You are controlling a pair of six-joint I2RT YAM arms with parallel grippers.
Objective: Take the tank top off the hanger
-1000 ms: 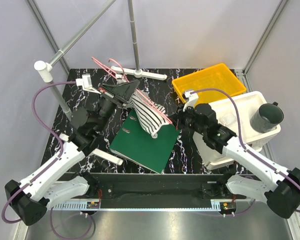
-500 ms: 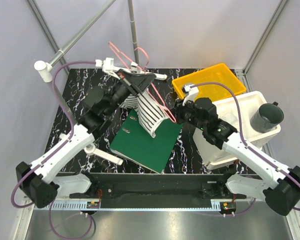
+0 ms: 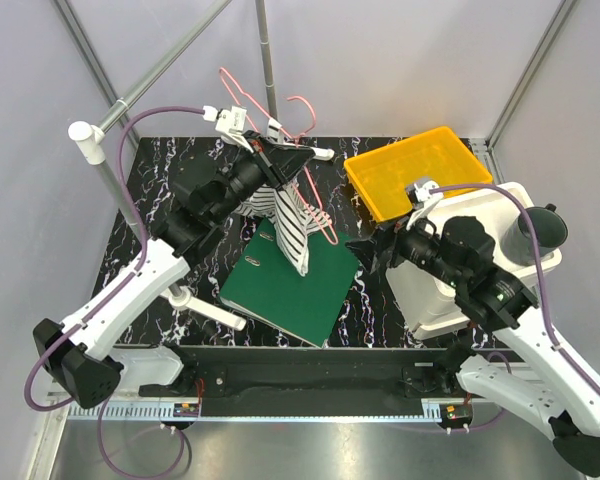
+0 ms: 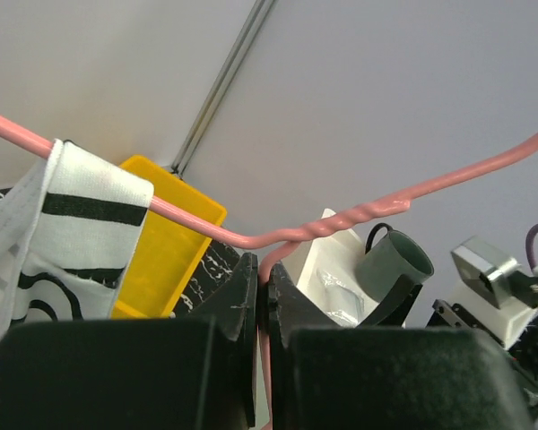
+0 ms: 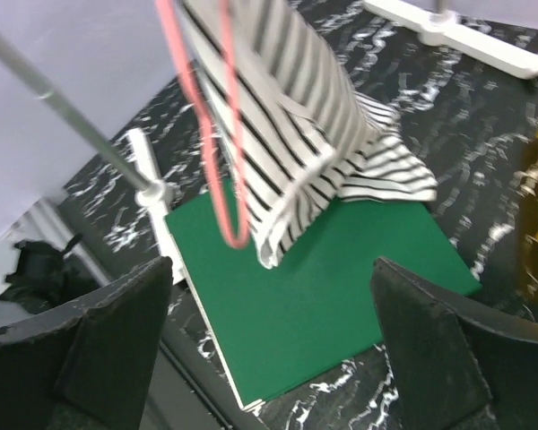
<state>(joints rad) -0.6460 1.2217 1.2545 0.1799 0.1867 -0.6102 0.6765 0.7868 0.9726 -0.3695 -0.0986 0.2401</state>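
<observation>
The left gripper point(image 4: 262, 273) clamps the hanger point(image 4: 359, 215), the tank top point(image 3: 292, 228) dangling (a strap over its wire). The right gripper point(image 5: 271, 269) gapes empty.

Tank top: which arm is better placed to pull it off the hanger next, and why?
Probably the right: the right gripper is open, facing the tank top, while the left gripper is shut on the hanger, holding it up.

1. The left gripper point(image 4: 262, 278) has carried the hanger point(image 4: 368, 213) further back;
2. the right gripper point(image 3: 365, 250) has sprung open, apparently letting go of the tank top point(image 3: 290, 225), and drawn back.
</observation>
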